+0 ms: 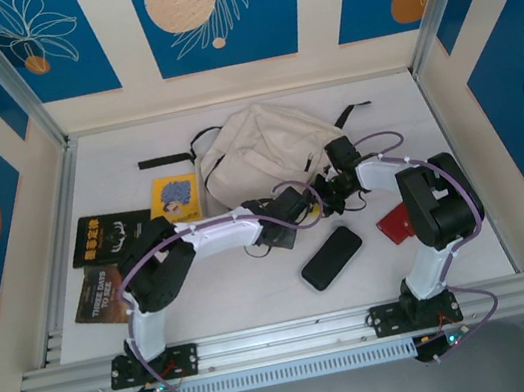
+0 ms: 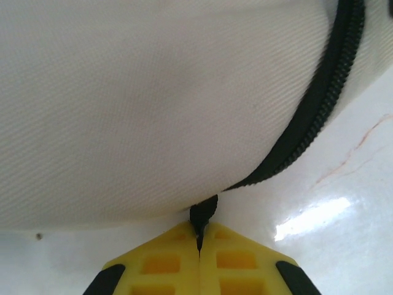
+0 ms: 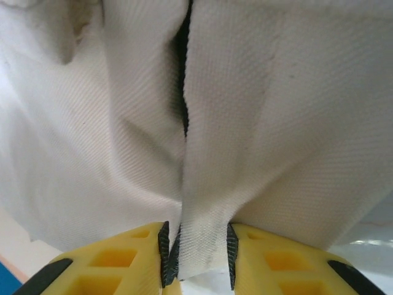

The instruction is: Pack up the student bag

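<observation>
The bag [image 1: 258, 146] lies on the far middle of the white bench [image 1: 261, 303], with one black strap [image 1: 169, 158] stretched out to the left. Both arms reach to its near edge. The left arm [image 1: 218, 232] comes across from the near left, and the right arm [image 1: 436, 201] bends in from the near right.

In the left wrist view the left fingers [image 2: 159, 264] are pressed together on a small black pull tab [image 2: 202, 215] at the low edge of the bag. From the tab the black zipper [image 2: 319, 117] curves up to the right over the cream cloth.

In the right wrist view the right fingers [image 3: 116, 261] stand part open around a fold of the bag's cloth. Above the fold a narrow dark slit [image 3: 183, 67] runs upward.

Left of the bag lie a yellow book [image 1: 176, 195], a black book [image 1: 107, 236] and, nearer, a brown book [image 1: 97, 294]. A black slab [image 1: 332, 257] lies between the arms, and a red thing [image 1: 392, 226] is partly hidden under the right arm.
</observation>
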